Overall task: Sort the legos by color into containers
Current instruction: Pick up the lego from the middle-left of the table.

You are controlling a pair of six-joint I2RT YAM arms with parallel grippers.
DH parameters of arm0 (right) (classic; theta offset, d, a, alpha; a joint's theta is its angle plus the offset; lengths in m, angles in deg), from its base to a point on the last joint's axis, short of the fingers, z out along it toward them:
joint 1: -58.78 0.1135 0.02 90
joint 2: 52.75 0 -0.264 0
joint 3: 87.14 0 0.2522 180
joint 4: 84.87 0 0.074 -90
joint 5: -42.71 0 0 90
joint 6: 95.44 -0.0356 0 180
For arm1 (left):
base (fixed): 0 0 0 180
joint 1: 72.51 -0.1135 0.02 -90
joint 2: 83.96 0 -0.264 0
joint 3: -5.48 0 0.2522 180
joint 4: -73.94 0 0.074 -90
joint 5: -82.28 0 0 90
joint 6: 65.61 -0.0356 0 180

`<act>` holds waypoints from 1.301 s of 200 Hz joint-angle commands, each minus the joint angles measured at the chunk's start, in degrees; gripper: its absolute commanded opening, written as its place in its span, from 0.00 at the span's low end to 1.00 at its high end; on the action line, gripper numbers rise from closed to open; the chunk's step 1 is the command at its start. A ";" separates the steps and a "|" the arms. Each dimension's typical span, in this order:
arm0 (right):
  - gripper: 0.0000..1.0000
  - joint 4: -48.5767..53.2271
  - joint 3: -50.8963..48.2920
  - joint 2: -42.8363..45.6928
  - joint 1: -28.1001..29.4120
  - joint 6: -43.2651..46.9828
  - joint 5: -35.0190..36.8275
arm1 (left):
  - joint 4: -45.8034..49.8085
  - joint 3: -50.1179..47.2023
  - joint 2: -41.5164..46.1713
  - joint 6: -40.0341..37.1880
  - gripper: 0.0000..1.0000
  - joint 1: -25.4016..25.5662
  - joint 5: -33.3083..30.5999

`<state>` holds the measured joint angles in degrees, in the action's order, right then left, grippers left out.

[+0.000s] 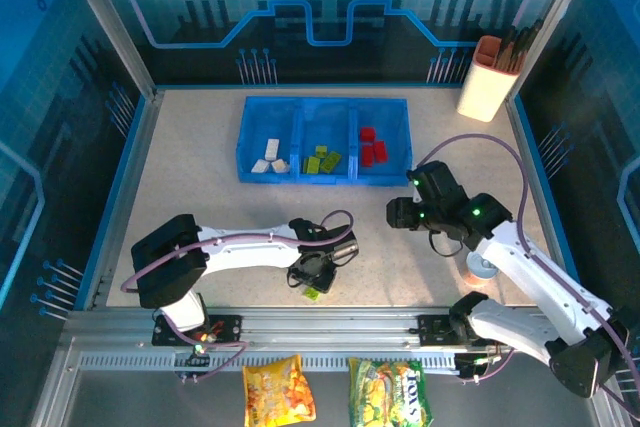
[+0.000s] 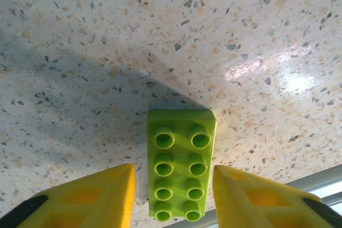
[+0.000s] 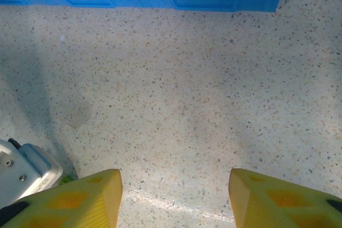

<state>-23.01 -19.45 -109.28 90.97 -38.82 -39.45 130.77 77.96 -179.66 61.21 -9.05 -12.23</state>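
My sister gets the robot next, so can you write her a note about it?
Left gripper: open, straddling a lime green brick on the table, not gripping yet.
Right gripper: open, empty, over bare table before the blue tray.
Done: white bricks in the tray's left compartment, green bricks middle, red bricks right.
Left: grab that lime brick, drop it in the middle.

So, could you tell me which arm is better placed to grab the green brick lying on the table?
Left, probably: the left gripper is open with the lime green brick between its fingers, while the right gripper hangs open over bare table.
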 commanded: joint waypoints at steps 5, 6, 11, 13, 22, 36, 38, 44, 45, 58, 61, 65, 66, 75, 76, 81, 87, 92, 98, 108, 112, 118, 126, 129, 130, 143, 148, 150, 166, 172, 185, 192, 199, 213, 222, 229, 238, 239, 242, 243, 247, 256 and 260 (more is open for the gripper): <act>0.56 2.00 -0.85 1.16 -0.77 -0.41 1.24 | -0.66 -0.85 -0.75 -0.61 0.53 -0.36 2.23; 0.56 2.00 -0.85 1.16 -0.74 -0.43 1.23 | -0.68 -0.91 -0.87 -0.56 0.53 -0.36 2.28; 0.56 2.08 -0.94 1.16 -0.72 -0.49 1.21 | -0.98 -1.09 -1.16 -0.52 0.54 -0.41 2.50; 0.56 2.02 -0.94 1.16 -0.72 -0.53 1.17 | -1.08 -1.14 -1.27 -0.45 0.54 -0.37 2.56; 0.56 2.00 -0.98 1.18 -0.76 -0.61 1.04 | -1.74 -1.54 -1.51 -0.22 0.54 -0.38 3.09; 0.56 1.94 -0.94 1.16 -0.72 -0.63 1.04 | -2.75 -2.22 -2.16 -0.06 0.53 -0.38 3.65; 0.56 1.92 -0.93 1.14 -0.76 -0.63 0.98 | -2.87 -2.32 -2.22 -0.03 0.53 -0.40 3.64; 0.56 1.91 -0.85 1.07 -0.80 -0.54 0.97 | -3.19 -2.51 -2.59 -0.05 0.52 -0.34 3.81; 0.56 1.91 -0.85 1.07 -0.76 -0.54 1.01 | -3.18 -2.53 -2.66 -0.06 0.52 -0.39 3.86; 0.56 1.91 -0.68 0.90 -0.74 -0.49 1.04 | -3.49 -2.73 -3.44 -0.07 0.50 -0.36 4.05; 0.56 1.99 -0.64 0.84 -0.72 -0.46 1.00 | -3.44 -2.69 -3.64 -0.06 0.50 -0.36 4.07; 0.56 2.00 -0.61 0.77 -0.76 -0.45 0.97 | -3.41 -2.71 -3.85 -0.08 0.49 -0.35 4.12; 0.56 2.00 -0.55 0.75 -0.74 -0.45 1.05 | -3.42 -2.68 -3.91 -0.04 0.49 -0.35 4.14; 0.56 2.01 -0.43 0.60 -0.72 -0.46 1.12 | -3.48 -2.60 -4.27 -0.17 0.47 -0.29 4.21; 0.56 2.05 -0.42 0.62 -0.72 -0.45 1.12 | -3.46 -2.62 -4.25 -0.17 0.47 -0.28 4.18; 0.56 2.09 -0.36 0.63 -0.72 -0.37 1.12 | -3.53 -2.64 -4.39 -0.25 0.45 -0.28 4.20; 0.56 2.09 -0.34 0.59 -0.72 -0.37 1.05 | -3.54 -2.61 -4.36 -0.26 0.44 -0.27 4.08; 0.56 2.16 -0.24 0.60 -0.72 -0.41 1.10 | -3.51 -2.58 -4.32 -0.33 0.42 -0.27 4.06; 0.56 2.09 -0.30 0.66 -0.72 -0.36 1.08 | -3.31 -2.49 -4.31 -0.42 0.40 -0.31 3.78; 0.56 2.18 -0.17 0.52 -0.74 -0.31 1.21 | -3.13 -2.29 -4.14 -0.50 0.38 -0.38 3.41; 0.56 2.25 -0.19 0.56 -0.72 -0.28 1.28 | -2.99 -2.12 -4.02 -0.52 0.38 -0.32 3.30; 0.56 2.32 -0.08 0.52 -0.77 -0.28 1.25 | -2.84 -1.96 -3.95 -0.65 0.38 -0.30 3.10; 0.56 2.43 -0.07 0.50 -0.73 -0.24 1.36 | -2.54 -1.65 -3.85 -0.84 0.37 -0.31 2.82; 0.56 2.44 0.02 0.50 -0.71 -0.19 1.39 | -2.37 -1.48 -3.80 -0.93 0.37 -0.35 2.75; 0.56 2.48 0.03 0.52 -0.71 -0.19 1.39 | -2.33 -1.45 -3.84 -0.95 0.37 -0.35 2.71; 0.56 2.53 0.08 0.51 -0.72 -0.19 1.39 | -1.47 -0.57 -3.84 -1.26 0.36 -0.36 2.12; 0.56 2.53 0.12 0.53 -0.74 -0.14 1.38 | -1.19 -0.22 -3.65 -1.34 0.36 -0.36 1.93; 0.56 2.53 0.16 0.54 -0.72 -0.11 1.43 | -1.07 -0.08 -3.63 -1.45 0.36 -0.36 1.80; 0.56 2.75 0.37 0.46 -0.72 -0.01 1.57 | -0.38 0.83 -3.03 -1.70 0.36 -0.68 1.21; 0.56 2.86 0.47 0.41 -0.73 0.01 1.60 | -0.15 1.11 -2.76 -1.92 0.36 -0.86 1.03; 0.56 3.05 0.68 0.37 -0.72 0.16 1.75 | 0.30 1.69 -1.99 -2.14 0.36 -1.60 0.80; 0.56 3.14 0.67 0.40 -0.76 0.16 1.80 | 0.42 2.01 -1.58 -2.34 0.36 -2.05 0.76; 0.56 3.22 0.73 0.45 -0.77 0.23 1.80 | 0.60 2.42 -1.36 -2.66 0.36 -2.56 0.66; 0.56 3.36 0.79 0.46 -0.73 0.34 1.83 | 1.10 3.23 -0.71 -3.37 0.36 -3.60 0.17; 0.56 3.48 0.80 0.46 -0.73 0.42 1.83 | 1.14 3.78 -0.33 -3.91 0.36 -4.48 -0.04; 0.56 3.56 0.78 0.43 -0.74 0.36 1.89 | 1.23 4.26 -0.12 -4.39 0.36 -5.25 -0.10; 0.56 3.58 0.75 0.39 -0.72 0.38 1.89 | 1.16 4.92 -0.08 -5.08 0.36 -6.38 0.05; 0.56 3.58 0.79 0.38 -0.72 0.36 1.90 | 1.15 4.96 -0.09 -5.22 0.36 -6.53 0.08; 0.56 3.58 0.78 0.44 -0.72 0.33 1.91 | 1.14 5.34 -0.10 -5.50 0.36 -6.95 0.18; 0.56 3.58 0.71 0.45 -0.76 0.29 1.87 | 1.14 5.48 -0.10 -5.60 0.36 -7.17 0.19; 0.56 3.58 0.70 0.50 -0.73 0.33 1.91 | 1.23 5.94 -0.17 -5.92 0.36 -7.76 0.35; 0.56 3.58 0.58 0.55 -0.72 0.19 1.86 | 1.52 7.13 -0.35 -6.74 0.36 -9.19 0.29; 0.56 3.58 0.59 0.54 -0.72 0.20 1.76 | 1.54 7.59 -0.36 -7.19 0.36 -9.85 0.19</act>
<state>-20.91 -20.04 -108.80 90.97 -38.80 -38.44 130.18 81.98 -181.52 57.32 -15.78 -11.01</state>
